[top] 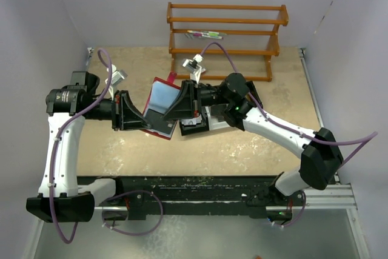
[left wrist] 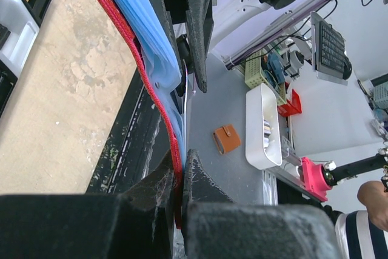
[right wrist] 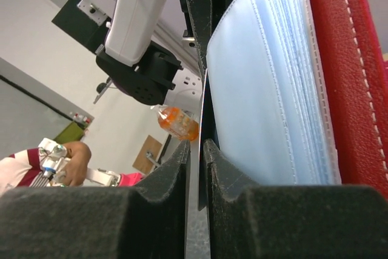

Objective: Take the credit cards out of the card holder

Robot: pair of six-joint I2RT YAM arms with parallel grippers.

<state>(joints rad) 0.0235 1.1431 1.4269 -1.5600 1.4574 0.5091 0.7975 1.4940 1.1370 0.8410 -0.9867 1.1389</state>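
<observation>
Above the middle of the table [top: 254,150], near the black-and-white tray [top: 195,127]: holding the red card holder [top: 162,82] open between both arms, clear sleeves [top: 162,96] fanned and facing up. With the left gripper [top: 143,123], clamped tight on the holder's red lower edge, pads [left wrist: 206,180] pressed to either side of the leather. With the right gripper [top: 168,113], reaching in at the sleeves' opposite side, fingers [right wrist: 163,174] nearly together around a thin credit card [right wrist: 203,137] seen edge-on, just beside the outermost sleeve; a sliver of gap visible beside it, so cannot tell whether truly pinched. Behind, against the far wall, a wooden rack [top: 227,34].
</observation>
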